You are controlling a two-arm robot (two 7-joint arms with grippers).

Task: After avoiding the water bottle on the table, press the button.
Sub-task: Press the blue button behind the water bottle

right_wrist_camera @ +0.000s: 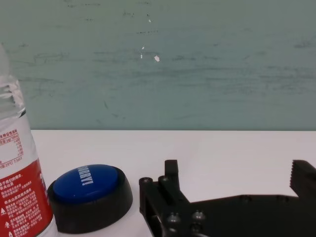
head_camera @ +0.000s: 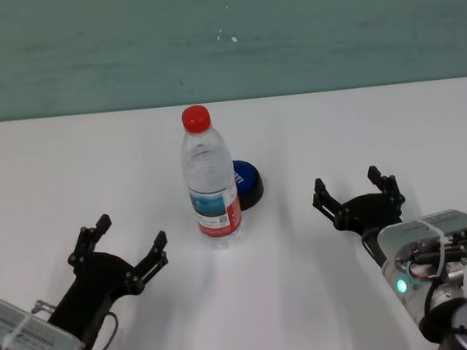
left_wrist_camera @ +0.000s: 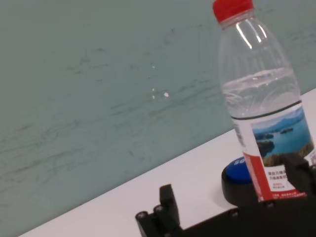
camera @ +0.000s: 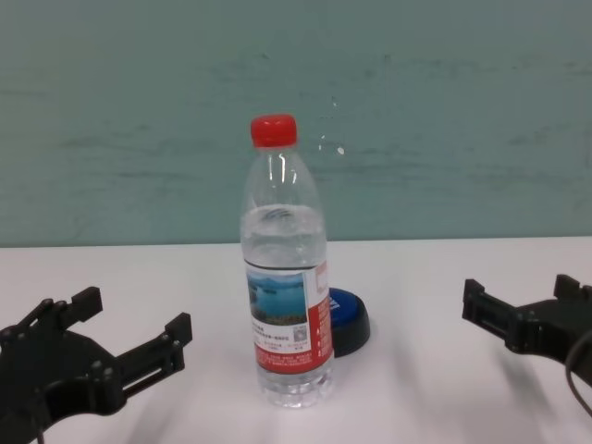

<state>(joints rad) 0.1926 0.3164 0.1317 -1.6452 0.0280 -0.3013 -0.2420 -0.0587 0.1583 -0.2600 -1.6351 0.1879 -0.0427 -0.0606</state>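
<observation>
The water bottle (head_camera: 209, 177) stands upright mid-table, clear with a red cap and a landscape label; it also shows as bottle (camera: 285, 273), bottle (left_wrist_camera: 261, 103) and bottle (right_wrist_camera: 19, 182). Right behind it sits the button (head_camera: 247, 182), blue-domed on a black base, partly hidden by the bottle; seen too as button (camera: 350, 319), button (right_wrist_camera: 89, 195) and button (left_wrist_camera: 238, 180). My left gripper (head_camera: 130, 239) rests open to the bottle's near left, also gripper (camera: 134, 326). My right gripper (head_camera: 352, 188) stands open to the right of the button, also gripper (camera: 523, 302).
The white table (head_camera: 68, 174) stretches wide around both objects. A teal wall (head_camera: 220, 36) closes off the far edge.
</observation>
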